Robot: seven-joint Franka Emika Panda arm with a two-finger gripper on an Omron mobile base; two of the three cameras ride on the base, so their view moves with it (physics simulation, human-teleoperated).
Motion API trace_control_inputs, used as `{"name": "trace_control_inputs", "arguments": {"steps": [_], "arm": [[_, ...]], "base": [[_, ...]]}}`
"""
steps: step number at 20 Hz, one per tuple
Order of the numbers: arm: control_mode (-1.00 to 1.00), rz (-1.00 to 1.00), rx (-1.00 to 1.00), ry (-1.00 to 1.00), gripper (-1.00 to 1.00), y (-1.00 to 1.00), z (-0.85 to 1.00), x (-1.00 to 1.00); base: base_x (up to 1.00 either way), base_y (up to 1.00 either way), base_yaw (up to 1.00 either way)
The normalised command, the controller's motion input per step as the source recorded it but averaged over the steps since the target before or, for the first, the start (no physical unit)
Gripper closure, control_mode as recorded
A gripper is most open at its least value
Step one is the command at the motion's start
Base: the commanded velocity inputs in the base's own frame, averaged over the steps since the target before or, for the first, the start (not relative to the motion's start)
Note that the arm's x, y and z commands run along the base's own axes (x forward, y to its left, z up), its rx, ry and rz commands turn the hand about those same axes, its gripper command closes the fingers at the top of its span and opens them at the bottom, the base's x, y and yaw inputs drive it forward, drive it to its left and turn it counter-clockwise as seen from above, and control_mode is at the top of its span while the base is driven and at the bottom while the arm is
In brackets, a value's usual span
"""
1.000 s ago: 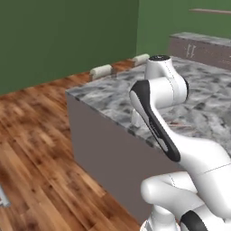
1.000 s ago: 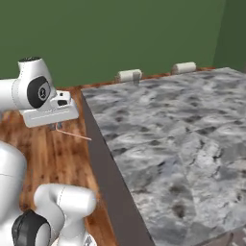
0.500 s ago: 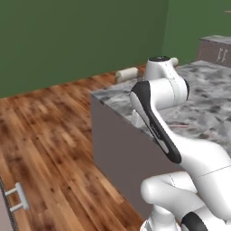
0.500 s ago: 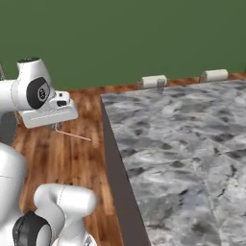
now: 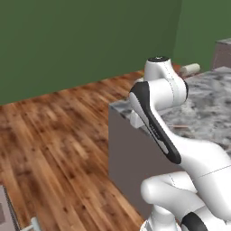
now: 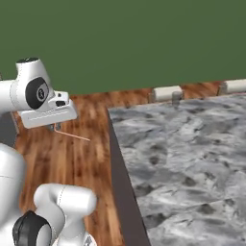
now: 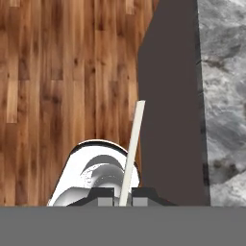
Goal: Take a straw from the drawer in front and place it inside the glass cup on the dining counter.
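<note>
My gripper is shut on the lower end of the straw, a thin pale-pink stick that points away from the hand over the wood floor, next to the dark side of the dining counter. From the right base, the gripper hangs under the white hand, left of the counter, and the straw juts out to the right. A small greyish see-through shape at the counter's far edge looks like the glass cup. I cannot tell whether the drawer is in view.
Two pale rolls lie along the counter's far edge, one roll seen from the left base. A green wall rises behind. Wood floor spreads left of the counter. A taupe cabinet corner with a silver handle end sits low left.
The whole scene has slid to the right in both base views, so the cameras have turned. The arm and the held straw keep the same pose relative to the base.
</note>
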Motion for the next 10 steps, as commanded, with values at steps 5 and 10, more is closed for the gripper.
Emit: {"name": "trace_control_inputs", "arguments": {"steps": [5,10], "arm": [[1.00,0.00,0.00,0.00,1.00,0.00,0.00,0.00],[1.00,0.00,0.00,0.00,1.00,0.00,0.00,0.00]], "base": [[0.77,0.25,0.10],[0.80,0.24,0.13]]}}
